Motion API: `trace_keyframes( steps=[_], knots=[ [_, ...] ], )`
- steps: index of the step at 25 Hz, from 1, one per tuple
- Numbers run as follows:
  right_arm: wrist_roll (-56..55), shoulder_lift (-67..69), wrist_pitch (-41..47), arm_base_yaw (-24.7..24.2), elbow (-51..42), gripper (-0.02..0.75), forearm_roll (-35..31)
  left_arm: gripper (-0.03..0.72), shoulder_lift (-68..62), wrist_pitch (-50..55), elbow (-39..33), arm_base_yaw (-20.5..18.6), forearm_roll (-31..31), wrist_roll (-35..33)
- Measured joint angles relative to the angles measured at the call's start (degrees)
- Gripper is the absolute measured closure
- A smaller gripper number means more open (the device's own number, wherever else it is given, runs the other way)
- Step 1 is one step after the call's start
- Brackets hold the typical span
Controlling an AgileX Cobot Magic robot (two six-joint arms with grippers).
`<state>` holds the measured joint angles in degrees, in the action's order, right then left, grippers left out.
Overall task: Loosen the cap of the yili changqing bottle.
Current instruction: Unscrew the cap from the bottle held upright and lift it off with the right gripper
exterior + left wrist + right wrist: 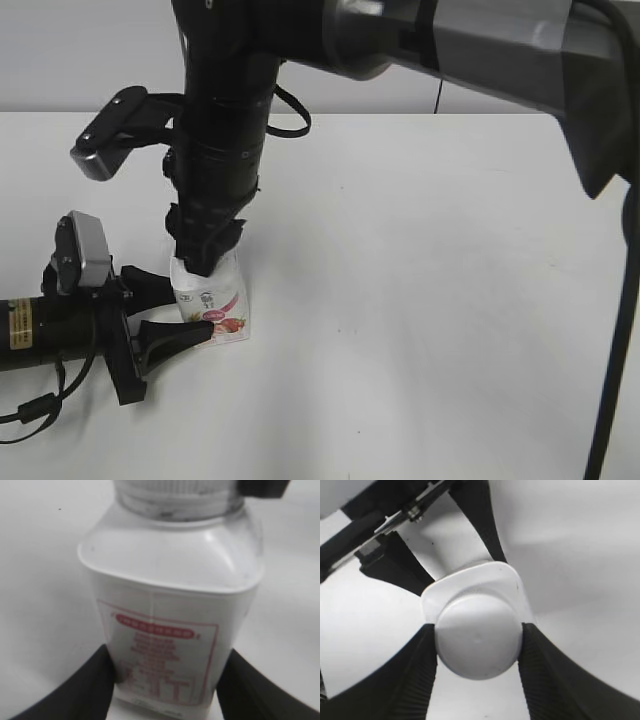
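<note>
Left gripper [165, 690] jaws clamp the bottle [170, 625] upright near the counter's [420, 300] left edge, steadying it while right gripper [477, 670] jaws grasp the cap [479, 640] for twisting.

You will note the yili changqing bottle [170, 580] is white, its label [160, 660] printed in pink-red text and framing lines, with a strawberry picture low on one side. The cap [477, 640] is plain white. Both grippers' fingers [415, 680] are black and smooth. The table [420, 280] is white.
</note>
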<state>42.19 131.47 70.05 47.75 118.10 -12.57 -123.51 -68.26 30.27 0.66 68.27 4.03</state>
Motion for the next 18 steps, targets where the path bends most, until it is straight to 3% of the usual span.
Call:
trace_keyframes(
  steps=[4,14,18],
  knots=[
    [6.26,0.0,-0.04,0.0,0.0,0.341,0.65,0.306,0.0,0.02,0.0,0.0,0.0,0.0],
    [7.36,-0.06,0.02,0.06,0.0,0.339,2.61,0.312,0.0,0.13,0.0,0.0,-0.09,0.0],
    [6.37,-0.06,0.02,0.06,0.0,0.22,3.81,0.312,0.0,0.13,0.06,0.0,-0.09,0.0]
  ],
)
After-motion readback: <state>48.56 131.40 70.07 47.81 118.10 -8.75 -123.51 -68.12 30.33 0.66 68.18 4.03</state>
